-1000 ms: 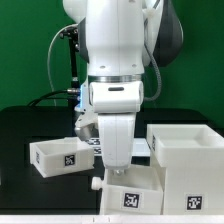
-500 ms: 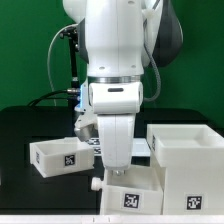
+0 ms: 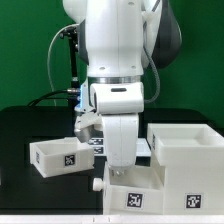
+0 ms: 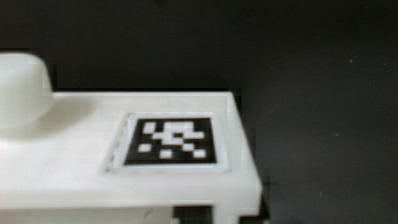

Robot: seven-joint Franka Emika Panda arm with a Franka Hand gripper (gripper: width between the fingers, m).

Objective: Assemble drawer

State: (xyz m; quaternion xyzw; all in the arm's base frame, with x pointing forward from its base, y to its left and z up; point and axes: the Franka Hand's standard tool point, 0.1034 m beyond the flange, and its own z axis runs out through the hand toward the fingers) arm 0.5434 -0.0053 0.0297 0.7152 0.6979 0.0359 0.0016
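Note:
One white tray (image 3: 133, 196) with a marker and a small knob (image 3: 97, 184) sits at the front centre of the black table. My gripper (image 3: 119, 172) reaches down at the tray's back wall and appears shut on it; the wall hides the fingertips. The wrist view shows this tray's marked face (image 4: 71, 150) and the knob (image 4: 18, 85) very close. A second tray (image 3: 58, 156) lies on the exterior view's left. The tall casing (image 3: 186, 160) stands on the exterior view's right, close beside the held tray.
The marker board (image 3: 95, 145) lies flat behind the gripper, between the left tray and the casing. The arm's white body fills the middle of the exterior view. Black cables hang at the back left.
The arm and the front tray have shifted slightly toward the exterior view's right, nearer the casing. The left tray and the casing have not moved.

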